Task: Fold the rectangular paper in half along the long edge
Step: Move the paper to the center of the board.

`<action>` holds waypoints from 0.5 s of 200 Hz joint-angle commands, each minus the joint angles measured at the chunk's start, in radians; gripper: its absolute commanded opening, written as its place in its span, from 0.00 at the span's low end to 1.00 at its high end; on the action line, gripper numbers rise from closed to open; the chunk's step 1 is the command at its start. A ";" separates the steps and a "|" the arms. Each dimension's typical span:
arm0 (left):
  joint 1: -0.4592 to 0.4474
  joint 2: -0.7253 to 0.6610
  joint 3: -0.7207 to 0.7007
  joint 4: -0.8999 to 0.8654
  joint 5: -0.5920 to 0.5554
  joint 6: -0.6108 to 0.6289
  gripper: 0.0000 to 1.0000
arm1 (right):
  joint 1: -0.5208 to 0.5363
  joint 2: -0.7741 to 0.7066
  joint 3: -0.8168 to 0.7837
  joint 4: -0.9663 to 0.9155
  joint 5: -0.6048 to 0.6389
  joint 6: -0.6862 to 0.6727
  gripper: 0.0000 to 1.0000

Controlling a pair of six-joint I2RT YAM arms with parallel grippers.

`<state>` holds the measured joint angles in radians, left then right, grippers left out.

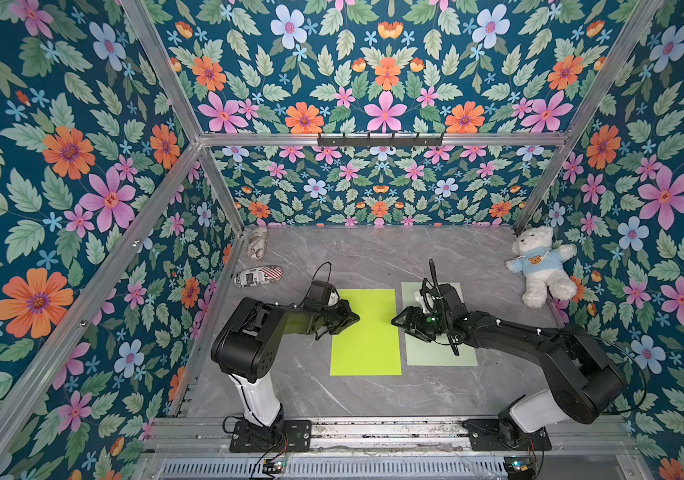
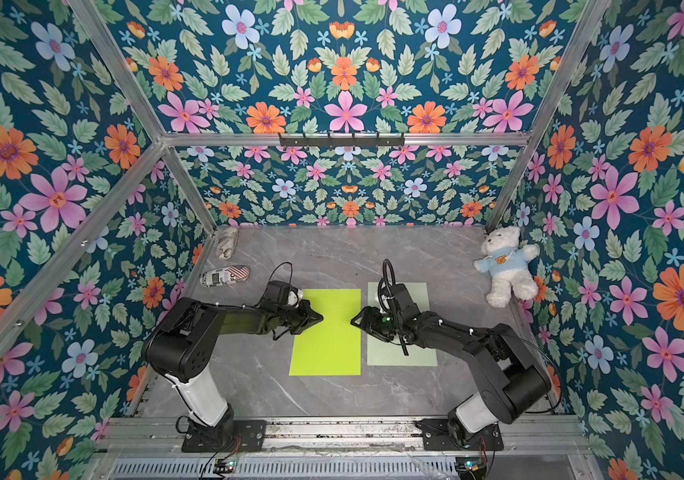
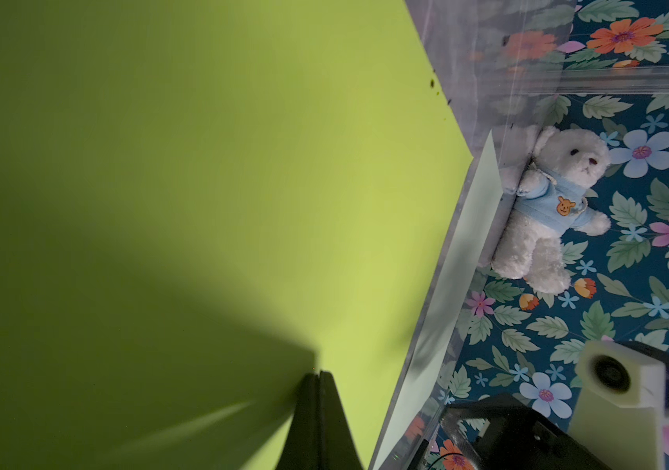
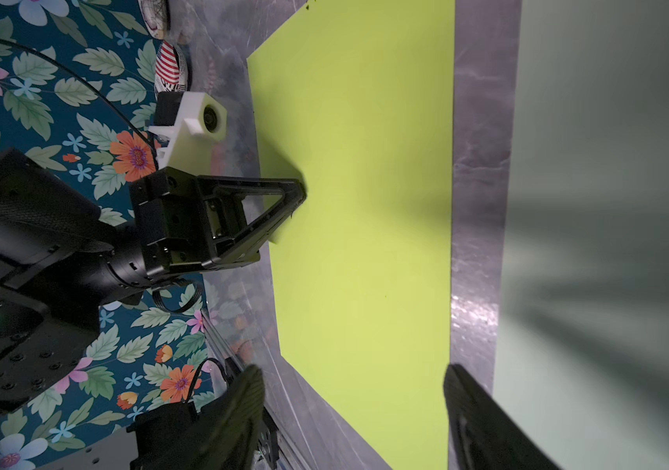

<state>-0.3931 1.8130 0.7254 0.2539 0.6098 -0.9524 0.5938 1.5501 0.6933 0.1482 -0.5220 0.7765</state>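
Note:
A lime-green rectangular paper (image 1: 367,349) (image 2: 327,353) lies flat on the grey marble table, its long edges running front to back. It fills much of the left wrist view (image 3: 202,162) and the right wrist view (image 4: 365,203). My left gripper (image 1: 356,319) (image 2: 320,319) (image 3: 318,374) is shut, and its tip rests on the paper just inside the left long edge. The right wrist view shows that left gripper (image 4: 302,191) from the side. My right gripper (image 1: 396,321) (image 2: 354,320) (image 4: 353,370) stands open at the paper's right long edge, nothing between its fingers.
A pale green sheet (image 1: 440,353) (image 4: 609,162) lies right of the lime paper, under my right arm. A white teddy bear (image 1: 539,266) (image 3: 548,211) leans in the back right corner. Two printed pouches (image 1: 258,275) (image 1: 257,243) lie at the back left. Floral walls close three sides.

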 commanded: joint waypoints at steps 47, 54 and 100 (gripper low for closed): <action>0.011 -0.005 -0.005 -0.261 -0.264 0.045 0.00 | 0.014 0.080 0.030 0.063 0.002 0.005 0.72; 0.010 -0.012 -0.007 -0.263 -0.258 0.045 0.00 | 0.017 0.086 0.034 0.063 0.006 0.004 0.72; 0.007 -0.084 -0.029 -0.255 -0.226 0.047 0.07 | 0.026 0.139 0.031 0.126 0.012 0.012 0.72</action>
<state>-0.3874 1.7435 0.7139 0.2146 0.5114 -0.9318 0.6144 1.6665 0.7231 0.2230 -0.5186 0.7845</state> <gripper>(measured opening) 0.059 0.724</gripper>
